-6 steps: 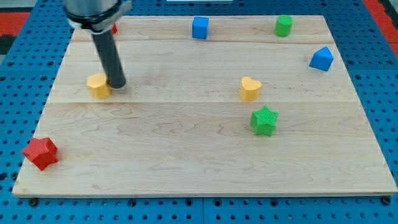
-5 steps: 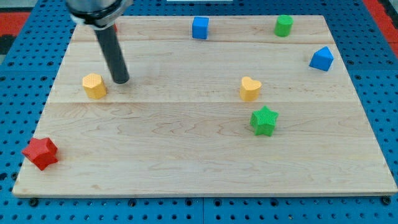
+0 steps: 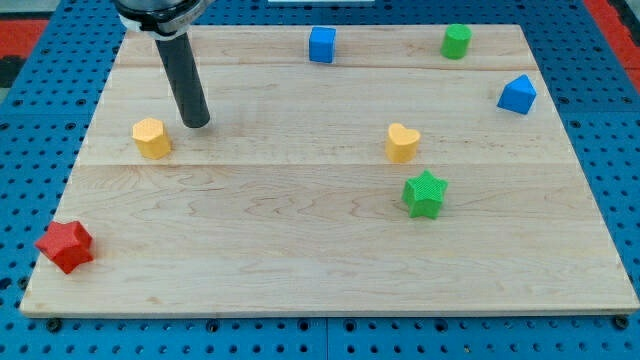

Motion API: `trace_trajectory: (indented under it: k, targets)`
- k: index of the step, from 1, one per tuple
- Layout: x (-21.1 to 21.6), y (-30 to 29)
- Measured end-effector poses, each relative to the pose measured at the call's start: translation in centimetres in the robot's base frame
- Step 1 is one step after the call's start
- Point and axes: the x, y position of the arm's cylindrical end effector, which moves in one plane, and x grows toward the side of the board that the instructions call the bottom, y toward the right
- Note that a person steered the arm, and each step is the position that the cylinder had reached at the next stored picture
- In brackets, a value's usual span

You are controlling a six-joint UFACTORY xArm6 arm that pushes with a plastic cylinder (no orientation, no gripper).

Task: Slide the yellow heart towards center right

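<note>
The yellow heart [image 3: 402,142] lies on the wooden board [image 3: 300,250], right of the middle. A green star [image 3: 424,193] sits just below it, toward the view's bottom. My tip [image 3: 196,123] rests on the board far to the view's left of the heart. It stands a short way up and to the right of a yellow hexagonal block [image 3: 151,138], apart from it.
A blue cube [image 3: 321,44] and a green cylinder [image 3: 456,41] sit along the view's top edge. A blue block [image 3: 516,94] lies at the upper right. A red star [image 3: 65,245] lies at the lower left corner.
My tip has moved a little up and to the right, away from the yellow hexagonal block, which slid slightly left at first and now stays still.
</note>
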Motion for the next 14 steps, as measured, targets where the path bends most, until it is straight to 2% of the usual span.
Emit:
trace_trajectory:
  k: [2,5,7,8,9,10,11,12,13,14]
  targets:
    - [0.0,0.0]
    - [-1.0,10.7]
    - [-1.1,10.9]
    - [0.8,12.8]
    - [4.4,13.7]
    - [2.6,23.5]
    - [2.3,27.8]
    - [1.7,34.9]
    - [0.4,35.7]
    - [0.3,47.7]
